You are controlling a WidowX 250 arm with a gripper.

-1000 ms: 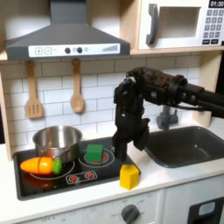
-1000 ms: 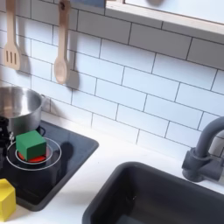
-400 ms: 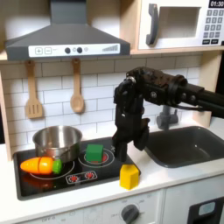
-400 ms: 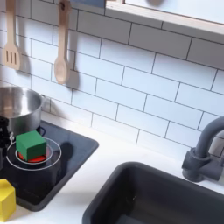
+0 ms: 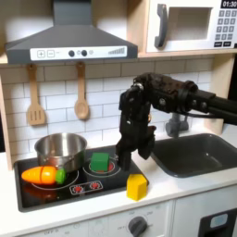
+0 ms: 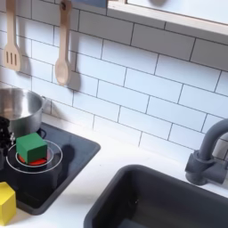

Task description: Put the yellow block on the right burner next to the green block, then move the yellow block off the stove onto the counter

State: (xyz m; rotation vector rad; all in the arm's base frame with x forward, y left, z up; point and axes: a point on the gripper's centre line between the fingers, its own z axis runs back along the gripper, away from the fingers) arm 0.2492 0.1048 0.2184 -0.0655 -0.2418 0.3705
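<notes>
Your counter (image 5: 176, 190) now carries the yellow block (image 5: 137, 187), which lies just off the stove's (image 5: 65, 190) front corner at the first exterior view's right. The task therefore looks finished, or nearly so. The green block (image 6: 32, 146) sits on its red burner ring in both exterior views. The arm reaches in from the first exterior view's right, bent downward, with the gripper (image 5: 132, 165) just above the yellow block, holding nothing; its jaws are wide apart.
</notes>
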